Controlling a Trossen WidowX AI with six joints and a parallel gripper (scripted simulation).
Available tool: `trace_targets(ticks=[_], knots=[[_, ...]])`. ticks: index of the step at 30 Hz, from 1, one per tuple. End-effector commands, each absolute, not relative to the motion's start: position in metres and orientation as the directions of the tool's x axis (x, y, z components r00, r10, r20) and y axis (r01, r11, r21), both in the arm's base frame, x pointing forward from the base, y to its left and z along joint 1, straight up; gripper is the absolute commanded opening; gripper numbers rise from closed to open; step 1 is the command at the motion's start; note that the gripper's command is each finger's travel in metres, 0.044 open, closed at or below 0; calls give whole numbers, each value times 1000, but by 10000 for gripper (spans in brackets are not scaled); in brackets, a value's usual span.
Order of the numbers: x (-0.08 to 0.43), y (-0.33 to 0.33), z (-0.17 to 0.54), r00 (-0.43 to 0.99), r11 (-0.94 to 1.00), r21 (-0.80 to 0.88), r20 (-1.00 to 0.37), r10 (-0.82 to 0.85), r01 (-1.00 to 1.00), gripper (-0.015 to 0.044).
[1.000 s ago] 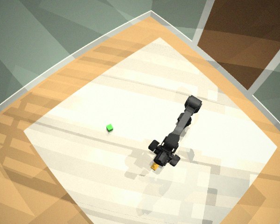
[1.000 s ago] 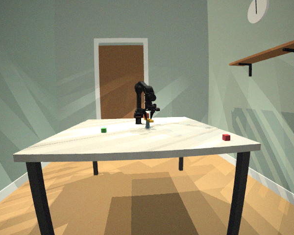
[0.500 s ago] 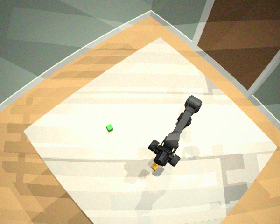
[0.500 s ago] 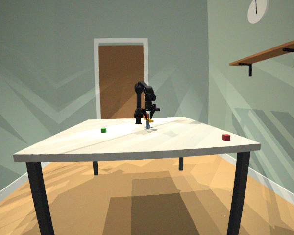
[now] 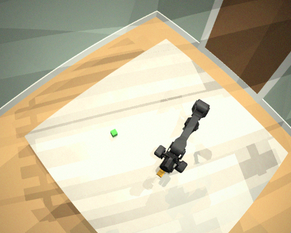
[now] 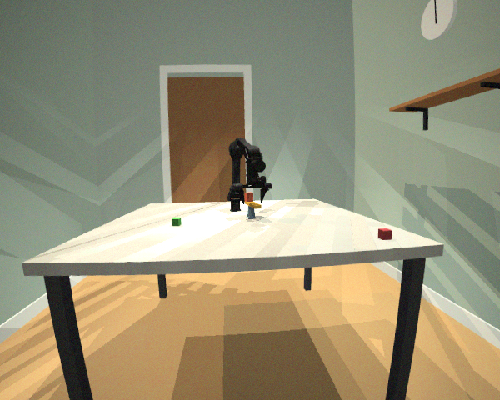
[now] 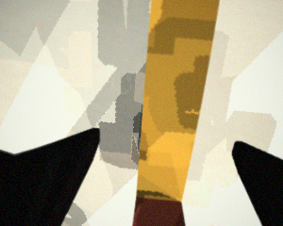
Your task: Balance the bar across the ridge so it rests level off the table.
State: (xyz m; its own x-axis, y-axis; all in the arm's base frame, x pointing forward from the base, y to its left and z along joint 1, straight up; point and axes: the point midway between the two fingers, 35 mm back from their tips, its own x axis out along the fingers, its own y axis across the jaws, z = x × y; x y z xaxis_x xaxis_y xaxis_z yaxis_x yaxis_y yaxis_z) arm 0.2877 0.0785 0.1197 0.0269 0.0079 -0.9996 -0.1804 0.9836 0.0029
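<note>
Green cube (image 5: 113, 132) (image 6: 176, 222) well apart from bar (image 5: 160, 173) (image 6: 254, 205) (image 7: 174, 104).

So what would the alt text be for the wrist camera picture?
Looking down between the two dark fingertips of an open gripper, an orange-yellow bar runs up the picture, touching neither fingertip. A dark red piece shows at its lower end.

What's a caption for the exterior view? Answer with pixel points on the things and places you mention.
Open black gripper (image 5: 171, 163) (image 6: 252, 202) (image 7: 166, 141) above a yellow bar (image 5: 160, 173) (image 6: 254, 205) (image 7: 172, 94) and a blue support (image 6: 251, 212) on a white table (image 5: 138, 147) (image 6: 224, 252).
</note>
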Motion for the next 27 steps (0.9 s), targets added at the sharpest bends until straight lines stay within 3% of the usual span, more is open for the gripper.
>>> trace_targets(ticks=[1, 8, 27], knots=[[291, 79, 143, 33, 984, 3, -999, 10, -180, 440], [286, 78, 214, 33, 984, 4, -999, 10, -180, 440], [286, 78, 216, 33, 984, 4, -999, 10, -180, 440]])
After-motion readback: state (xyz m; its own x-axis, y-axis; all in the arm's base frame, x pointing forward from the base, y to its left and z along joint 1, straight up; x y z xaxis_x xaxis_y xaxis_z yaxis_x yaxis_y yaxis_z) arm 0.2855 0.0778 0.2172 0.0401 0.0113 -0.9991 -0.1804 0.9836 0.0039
